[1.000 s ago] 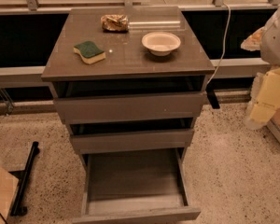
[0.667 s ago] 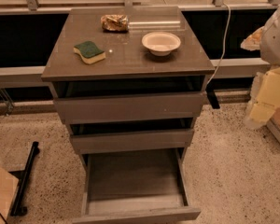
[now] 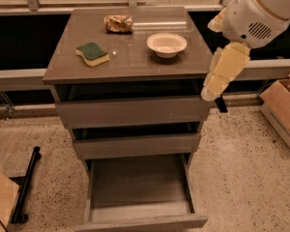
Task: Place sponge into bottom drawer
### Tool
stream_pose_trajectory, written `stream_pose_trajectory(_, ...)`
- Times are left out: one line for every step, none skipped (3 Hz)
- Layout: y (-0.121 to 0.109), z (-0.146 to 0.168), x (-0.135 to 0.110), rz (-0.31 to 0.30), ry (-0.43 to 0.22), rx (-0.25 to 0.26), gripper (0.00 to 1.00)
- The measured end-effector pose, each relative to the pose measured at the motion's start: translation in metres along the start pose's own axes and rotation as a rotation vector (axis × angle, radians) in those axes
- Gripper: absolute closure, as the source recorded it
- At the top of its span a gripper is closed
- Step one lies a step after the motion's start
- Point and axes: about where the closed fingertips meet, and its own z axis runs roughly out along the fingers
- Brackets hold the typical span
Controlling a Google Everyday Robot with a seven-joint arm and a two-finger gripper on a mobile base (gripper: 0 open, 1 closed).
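Observation:
The sponge (image 3: 92, 53), dark green on top with a pale yellow body, lies on the left part of the cabinet top (image 3: 130, 62). The bottom drawer (image 3: 140, 190) is pulled out, and its plain grey inside holds nothing. The two drawers above it are slightly ajar. My gripper (image 3: 217, 81) hangs from the white arm (image 3: 261, 13) at the cabinet's right edge, higher than the cabinet top. It is well to the right of the sponge and holds nothing that I can see.
A cream bowl (image 3: 166, 44) stands right of centre on the cabinet top, and a shiny foil snack packet (image 3: 118, 23) lies at the back. A cardboard box (image 3: 282, 110) sits on the floor at the right. A black bar (image 3: 26, 185) and cardboard (image 3: 0, 202) lie at the lower left.
The arm and gripper have moved left from the right edge of the view to the cabinet's right side. The sponge and drawers have not moved.

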Motion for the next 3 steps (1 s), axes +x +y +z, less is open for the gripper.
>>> stream_pose_trajectory(-0.001, 0.001, -0.001, 0.000, -0.005, 0.001, 0.00)
stream_pose_trajectory(0.000, 0.010, 0.000, 0.033, -0.030, -0.018, 0.00)
stream_pose_trajectory(-0.002, 0.052, -0.031, 0.071, -0.169, -0.045, 0.00)
